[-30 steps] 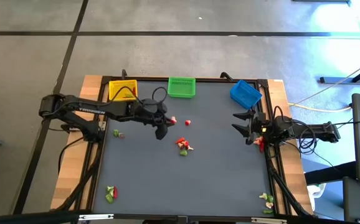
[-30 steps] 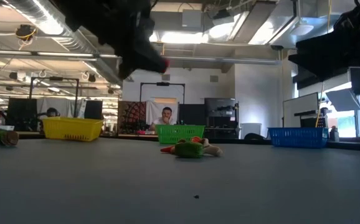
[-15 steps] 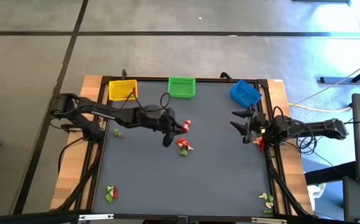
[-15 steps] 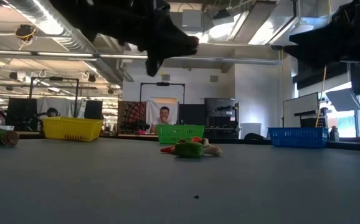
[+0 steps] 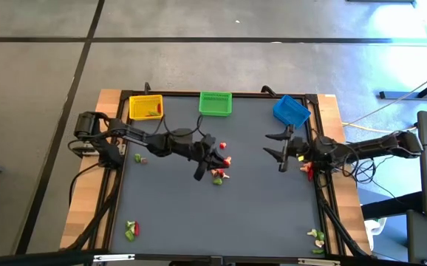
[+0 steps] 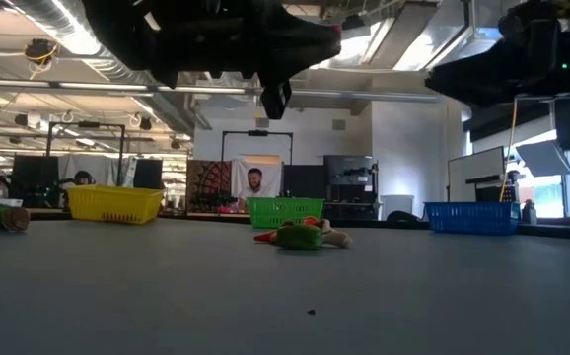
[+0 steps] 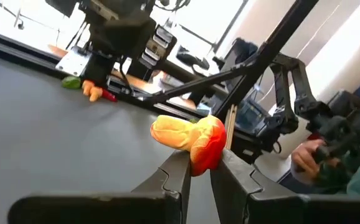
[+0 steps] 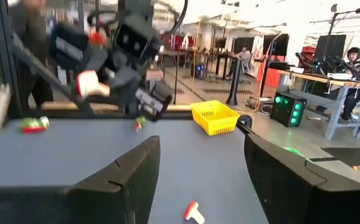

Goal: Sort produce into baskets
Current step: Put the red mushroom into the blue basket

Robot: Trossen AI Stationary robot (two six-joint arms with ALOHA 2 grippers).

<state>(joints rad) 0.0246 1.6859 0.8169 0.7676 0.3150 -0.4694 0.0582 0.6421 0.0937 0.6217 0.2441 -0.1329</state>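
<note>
My left gripper (image 5: pixel 223 158) is over the table's middle, shut on a small yellow-orange piece of produce with a red end (image 7: pixel 189 140). Just near of it on the table lies a little pile of red, green and cream produce (image 5: pixel 217 176), also in the low view (image 6: pixel 300 235). One red piece (image 5: pixel 222 145) lies just beyond the gripper. My right gripper (image 5: pixel 278 148) is open and empty over the table's right part, near the blue basket (image 5: pixel 290 111). The yellow basket (image 5: pixel 145 107) and green basket (image 5: pixel 215 103) stand along the far edge. My left gripper pinches the piece's red end (image 7: pixel 206 154) between its two fingertips (image 7: pixel 179 169). The fingers come roughly level from the table's left. The piece's yellow-orange end sticks out sideways past the fingers, and the piece is lifted clear of the table.
Loose produce lies at the table's left (image 5: pixel 139 158), near-left corner (image 5: pixel 131 230), near-right corner (image 5: pixel 317 238) and right edge (image 5: pixel 307 170). A red and cream piece (image 8: pixel 192 213) lies below my right gripper. People sit in the room beyond the table.
My left gripper has gone toward the table's right edge with the red-ended piece, over the pile in the middle, staying shut on it. My right gripper has gone a little toward the table's left, still open.
</note>
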